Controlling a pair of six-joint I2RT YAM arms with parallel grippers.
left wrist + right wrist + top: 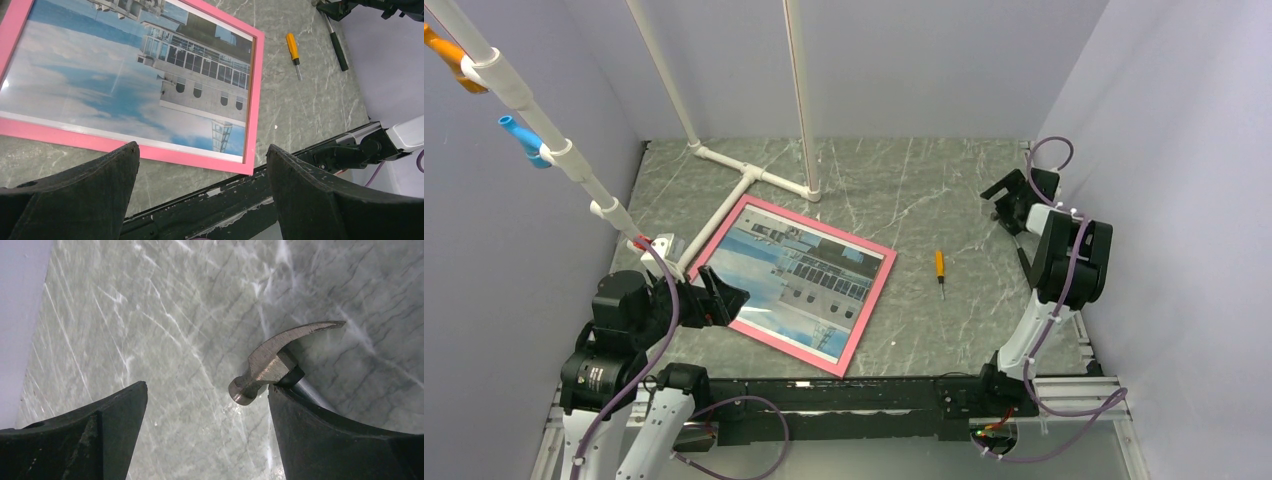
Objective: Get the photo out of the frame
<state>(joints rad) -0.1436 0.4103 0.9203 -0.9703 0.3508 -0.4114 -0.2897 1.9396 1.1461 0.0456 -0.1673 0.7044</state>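
Note:
The pink frame (871,305) lies face up on the grey marble table, left of centre, with the photo (794,280) of blue sky and a grey-white building inside it. In the left wrist view the frame (252,105) and photo (100,85) fill the upper left. My left gripper (729,300) is open and empty at the frame's near left edge; in its own view (202,165) it hovers over bare table just short of the frame's near edge. My right gripper (1004,200) is open and empty at the far right, above the table (207,405).
A small orange-handled screwdriver (940,268) lies right of the frame, also in the left wrist view (293,49). A hammer (1024,258) lies near my right gripper, its steel head (272,362) beside my right finger. A white pipe stand (754,180) stands behind the frame. Purple walls enclose the table.

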